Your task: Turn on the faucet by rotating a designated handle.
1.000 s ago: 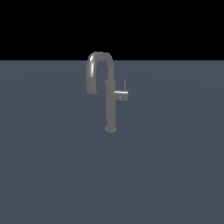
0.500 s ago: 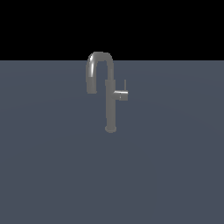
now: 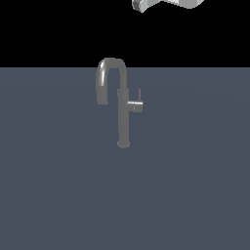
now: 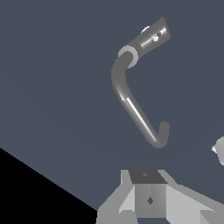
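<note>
The faucet (image 3: 123,112) stands upright in the middle of the exterior view, its hooked spout (image 3: 103,80) curving toward that view's left. The handle (image 3: 135,106) is a short stub on the column's right side, with a thin lever (image 3: 139,95) pointing up. From almost straight above, the wrist view shows the faucet (image 4: 131,100) with the handle (image 4: 152,37) jutting from the column's top. My gripper (image 4: 148,199) is high above it, touching nothing. The bases of its fingers are cut off by the frame edge. A pale piece of my arm (image 3: 166,4) shows at the exterior view's upper edge.
The faucet rises from a flat dark blue-grey surface (image 3: 58,185) that fills both views. A small pale rounded shape (image 4: 219,151) sits at the wrist view's edge; what it is cannot be told.
A pale part of my arm has come into the exterior view at its upper edge, above and right of the faucet. The faucet and its handle have not moved.
</note>
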